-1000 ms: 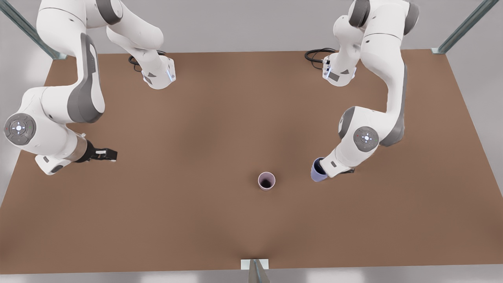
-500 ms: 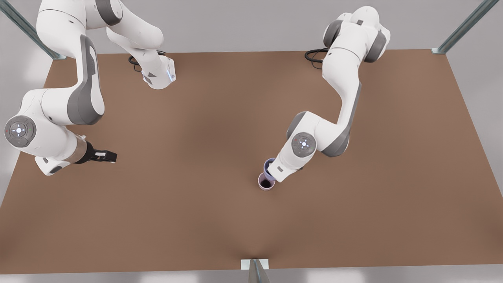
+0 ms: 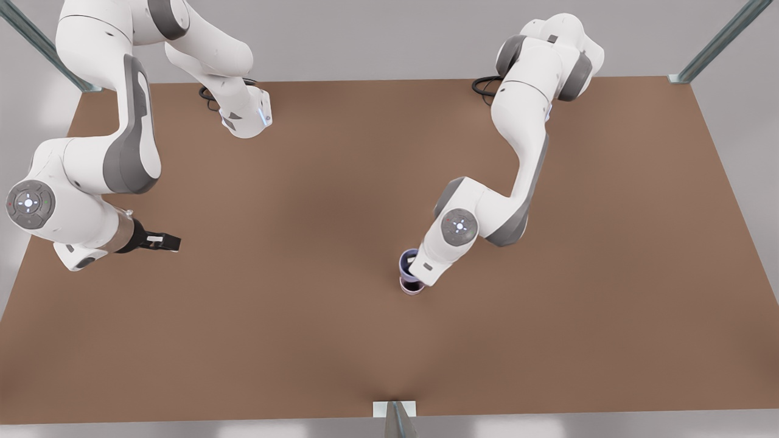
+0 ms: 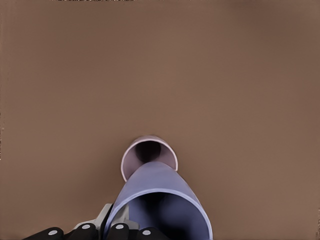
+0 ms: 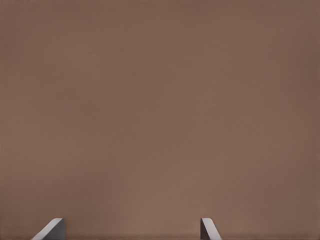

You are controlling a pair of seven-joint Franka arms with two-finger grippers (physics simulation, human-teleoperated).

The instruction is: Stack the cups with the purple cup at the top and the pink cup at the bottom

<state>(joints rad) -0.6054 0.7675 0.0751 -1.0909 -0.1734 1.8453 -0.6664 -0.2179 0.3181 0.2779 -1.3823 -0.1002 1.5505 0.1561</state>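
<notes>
Purple cup (image 4: 160, 200) sits clamped in your left gripper (image 3: 420, 277) directly over the upright pink cup (image 4: 148, 152), mouth up, long axis near vertical. Your right gripper (image 3: 164, 241) waits well apart at the front view's left, fingers spread, above the bare brown table (image 3: 292, 340).

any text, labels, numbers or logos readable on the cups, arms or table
None: no words, numbers or brands can be read.
Purple cup, held by the left hand: plain.
Pink cup: plain.
Table: plain brown.
Arm joint caps and: small light marks, no letters.
Right hand, waiting open at the front view's left: a small white patch, too small to read.
</notes>
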